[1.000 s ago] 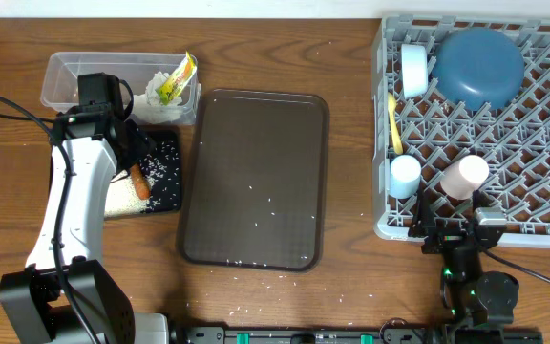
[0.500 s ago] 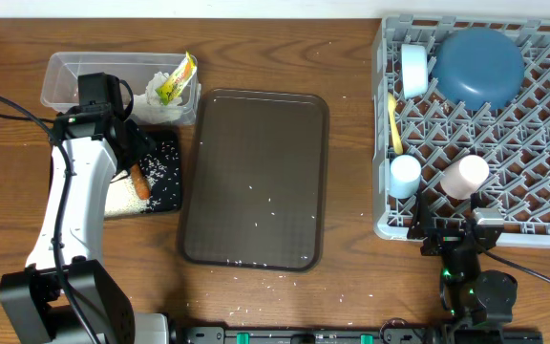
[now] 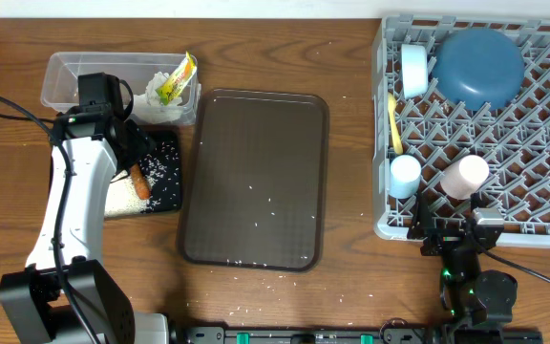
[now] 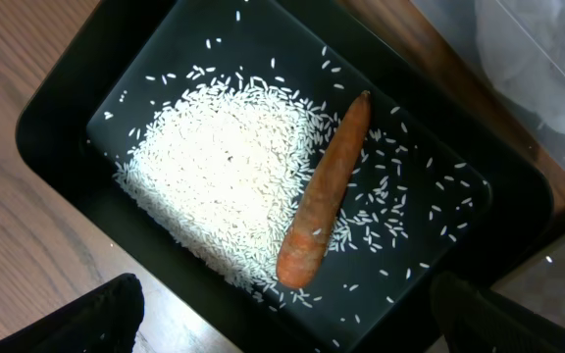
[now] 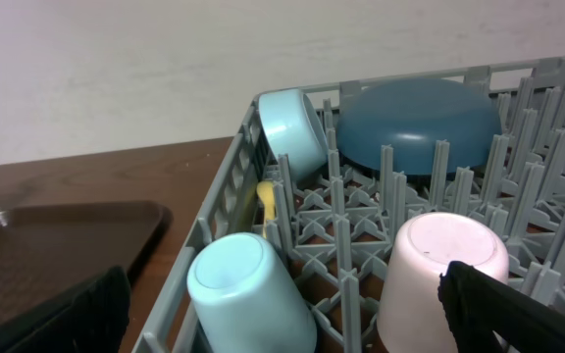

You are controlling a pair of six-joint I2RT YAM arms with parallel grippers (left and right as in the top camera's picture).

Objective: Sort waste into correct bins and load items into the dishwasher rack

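My left gripper [image 3: 130, 145] hangs open and empty over the shallow black tray [image 3: 167, 196]. In the left wrist view this gripper [image 4: 287, 302] has nothing between its fingers. The tray [image 4: 57, 108] holds a pile of rice [image 4: 219, 186] and the carrot piece [image 4: 327, 196]. The clear tub [image 3: 74, 78] holds the tissue [image 3: 156, 103] and the wrapper [image 3: 175, 81]. The grey rack [image 3: 542, 134] holds the dark blue bowl [image 3: 478, 65], light blue bowl [image 3: 413, 67], yellow spoon [image 3: 392, 124], blue cup [image 3: 405, 176] and pink-white cup [image 3: 464, 177]. My right gripper [image 3: 454, 234] is open and empty at the rack's front edge.
The large dark brown serving tray [image 3: 256, 162] lies mid-table with a few rice grains on it. More grains [image 3: 256, 285] are scattered on the wood in front of it. The right wrist view shows the blue cup [image 5: 248, 294] and pink-white cup [image 5: 444, 265] close ahead.
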